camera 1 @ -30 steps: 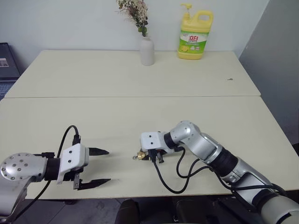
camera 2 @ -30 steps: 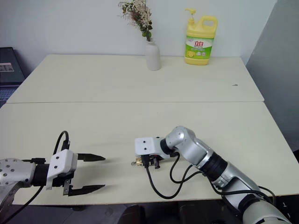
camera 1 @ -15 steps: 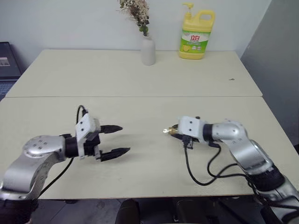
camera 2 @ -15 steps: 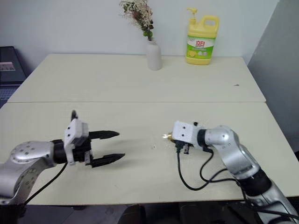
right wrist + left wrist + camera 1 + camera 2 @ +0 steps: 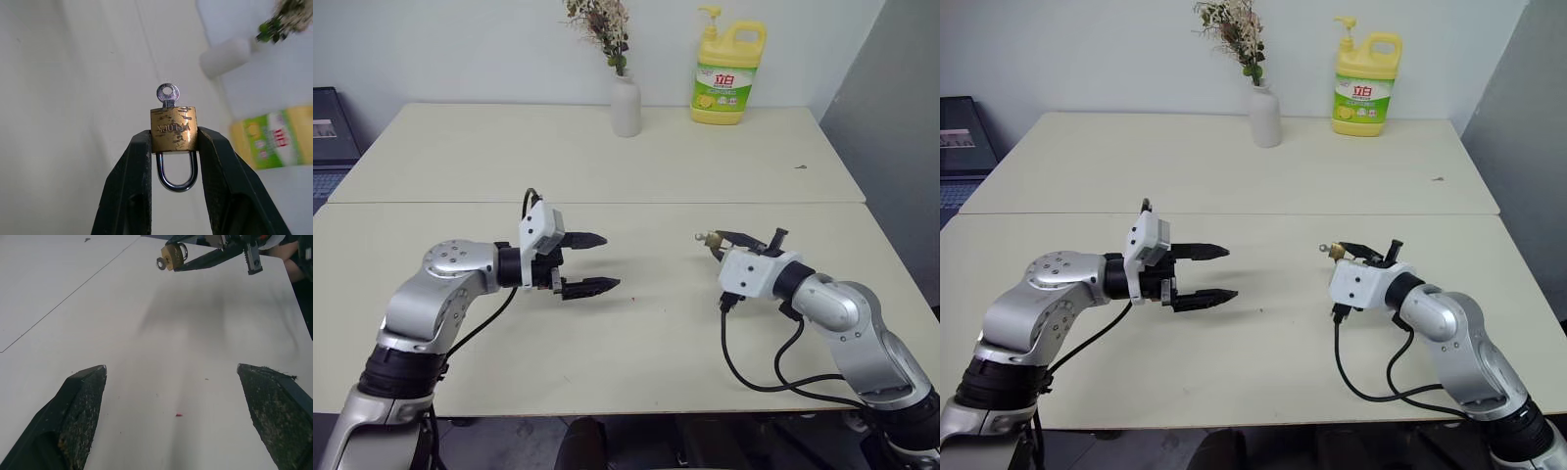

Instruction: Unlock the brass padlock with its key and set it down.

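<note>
The brass padlock (image 5: 173, 129) is pinched by its sides between the fingers of my right gripper (image 5: 173, 135), which holds it above the table. Its silver shackle (image 5: 176, 176) loops back between the fingers. The key (image 5: 167, 93) sticks out of the far end of the body, ring outward. In the left eye view the padlock (image 5: 712, 238) is at the tip of the right gripper (image 5: 719, 241) and points toward my left gripper (image 5: 610, 261). That one stands open with nothing between its fingers, a good gap away. The left wrist view looks across at the padlock (image 5: 173, 257).
A white vase with dried flowers (image 5: 626, 103) and a yellow detergent bottle (image 5: 728, 69) stand at the far side of the cream table (image 5: 607, 166). A dark device (image 5: 328, 127) lies at the far left edge. A seam runs across the table.
My right gripper lifted the padlock off the table, carried it right and turned it toward the left gripper. The left gripper, still open, rose and moved forward toward the middle.
</note>
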Controlling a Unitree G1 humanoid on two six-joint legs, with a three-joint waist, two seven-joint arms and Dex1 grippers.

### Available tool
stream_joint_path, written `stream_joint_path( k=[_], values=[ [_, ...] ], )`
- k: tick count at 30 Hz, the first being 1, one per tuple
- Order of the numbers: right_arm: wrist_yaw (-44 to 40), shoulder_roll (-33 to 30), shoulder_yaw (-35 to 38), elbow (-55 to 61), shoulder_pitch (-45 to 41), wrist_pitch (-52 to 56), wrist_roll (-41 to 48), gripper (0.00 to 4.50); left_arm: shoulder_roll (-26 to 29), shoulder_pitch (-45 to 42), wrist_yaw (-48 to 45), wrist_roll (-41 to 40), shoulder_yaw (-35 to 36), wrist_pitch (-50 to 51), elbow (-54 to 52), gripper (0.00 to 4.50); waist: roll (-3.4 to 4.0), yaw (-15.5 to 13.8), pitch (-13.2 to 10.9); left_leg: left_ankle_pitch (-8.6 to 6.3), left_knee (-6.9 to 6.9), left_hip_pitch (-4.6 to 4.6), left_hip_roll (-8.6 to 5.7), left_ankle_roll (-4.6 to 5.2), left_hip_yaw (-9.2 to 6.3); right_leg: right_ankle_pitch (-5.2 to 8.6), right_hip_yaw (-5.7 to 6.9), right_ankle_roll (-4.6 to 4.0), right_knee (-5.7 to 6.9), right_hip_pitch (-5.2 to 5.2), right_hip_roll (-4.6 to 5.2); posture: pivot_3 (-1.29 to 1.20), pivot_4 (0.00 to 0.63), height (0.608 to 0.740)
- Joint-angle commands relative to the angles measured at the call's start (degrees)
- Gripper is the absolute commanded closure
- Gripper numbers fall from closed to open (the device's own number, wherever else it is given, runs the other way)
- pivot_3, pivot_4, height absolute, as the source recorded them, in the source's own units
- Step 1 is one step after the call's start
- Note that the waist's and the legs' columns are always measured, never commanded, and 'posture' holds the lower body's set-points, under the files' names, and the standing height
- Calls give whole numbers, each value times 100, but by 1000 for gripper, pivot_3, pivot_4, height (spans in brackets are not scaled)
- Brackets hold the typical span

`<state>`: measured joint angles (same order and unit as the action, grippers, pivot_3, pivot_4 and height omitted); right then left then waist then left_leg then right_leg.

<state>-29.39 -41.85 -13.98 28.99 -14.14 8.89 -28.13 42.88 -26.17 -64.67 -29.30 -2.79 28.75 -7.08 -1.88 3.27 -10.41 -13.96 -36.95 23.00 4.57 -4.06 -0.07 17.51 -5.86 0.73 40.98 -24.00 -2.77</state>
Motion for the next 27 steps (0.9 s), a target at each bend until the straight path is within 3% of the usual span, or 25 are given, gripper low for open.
stream_joint_path(
  k=[1, 15, 27],
  values=[
    [534, -101, 95, 53, -56, -869, -538, 3561, -112, -325, -70, -12, -79, 68, 8, 0, 0, 0, 0, 0, 0, 0, 0, 0, -2, 0, 3, 0, 1, 0, 0, 0, 150, 740],
    [817, -61, 399, -509, -209, -2460, -434, 3561, -717, -1485, -129, -512, -152, 1075, 223, 0, -1, -18, 0, 1, -4, -6, 0, -1, -7, -1, 5, -1, 1, 15, -2, 0, 150, 740],
    [738, 219, 380, -724, -329, -2882, -397, 3561, -1011, -1848, -353, -373, -417, 998, 560, 0, -1, -23, 0, 1, -7, -12, 0, -1, -14, -10, 10, -16, 1, 28, -1, 0, 150, 740]
  ],
)
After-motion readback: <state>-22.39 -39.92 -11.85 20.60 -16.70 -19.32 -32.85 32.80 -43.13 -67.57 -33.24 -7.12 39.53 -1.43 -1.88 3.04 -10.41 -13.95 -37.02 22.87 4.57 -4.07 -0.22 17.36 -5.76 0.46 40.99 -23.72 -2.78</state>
